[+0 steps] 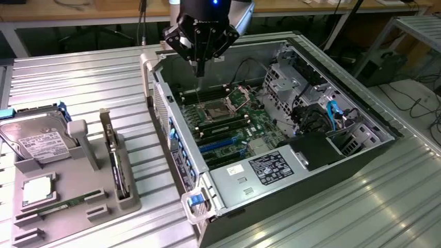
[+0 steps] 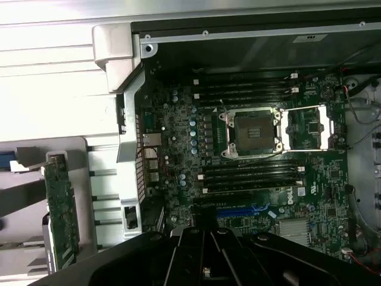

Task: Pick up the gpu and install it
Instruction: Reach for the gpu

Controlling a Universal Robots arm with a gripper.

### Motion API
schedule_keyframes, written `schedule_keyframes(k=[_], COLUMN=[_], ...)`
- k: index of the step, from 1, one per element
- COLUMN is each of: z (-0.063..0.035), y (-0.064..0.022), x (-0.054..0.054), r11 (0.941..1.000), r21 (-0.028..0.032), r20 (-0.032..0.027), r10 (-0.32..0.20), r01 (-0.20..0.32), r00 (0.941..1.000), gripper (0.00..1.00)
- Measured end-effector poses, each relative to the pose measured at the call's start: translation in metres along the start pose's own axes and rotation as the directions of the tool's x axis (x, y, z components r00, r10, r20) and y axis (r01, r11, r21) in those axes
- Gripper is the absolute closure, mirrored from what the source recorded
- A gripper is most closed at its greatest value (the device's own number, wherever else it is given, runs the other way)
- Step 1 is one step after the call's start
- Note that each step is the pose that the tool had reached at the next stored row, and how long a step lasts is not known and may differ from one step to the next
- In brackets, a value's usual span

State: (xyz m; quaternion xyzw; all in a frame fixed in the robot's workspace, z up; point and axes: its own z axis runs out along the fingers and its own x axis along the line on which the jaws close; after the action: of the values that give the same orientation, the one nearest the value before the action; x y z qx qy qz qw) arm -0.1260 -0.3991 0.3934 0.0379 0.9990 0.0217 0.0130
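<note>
One gpu [image 1: 115,165] stands on its long edge in one grey tray [image 1: 79,175], outside the computer case [image 1: 180,155] on the exterior view's left, close to the case's wall but not touching it. The card's pale metal bracket strip is at the end farther from the camera. In the wrist view, the gpu [image 2: 59,208] appears as a green board upright in its slot, clear of the case.

The same tray carries three other parts, one of each, all farther from the case than the gpu: a silver hard drive [image 1: 38,139] with a white label, propped on a slant; a square processor chip [image 1: 38,188] lying flat; and a narrow green memory stick [image 1: 65,205] lying flat.

The one case lies on its side on a ribbed metal table [image 1: 82,77], lid off, with its single motherboard [image 1: 234,129] facing up. One processor socket [image 2: 250,131] sits on the board with its retaining frame swung open, and rows of memory slots run along two opposite sides of it.

The one gripper [image 1: 200,70] hangs over the case's far corner on the exterior view's left, above the motherboard, well apart from the gpu. It points straight down, its fingers closed together with nothing between them. In the wrist view, the gripper [image 2: 201,223] looks down onto the board.
</note>
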Motion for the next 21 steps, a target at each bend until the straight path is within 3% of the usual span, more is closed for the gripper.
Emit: schedule_keyframes(k=[21], z=[-0.0005], y=[-0.0033], x=[0.016], r11=[1.0], r21=[-0.0001], r20=[-0.0001], r10=[-0.002], r01=[0.002], r00=[1.0], gripper=[0.89])
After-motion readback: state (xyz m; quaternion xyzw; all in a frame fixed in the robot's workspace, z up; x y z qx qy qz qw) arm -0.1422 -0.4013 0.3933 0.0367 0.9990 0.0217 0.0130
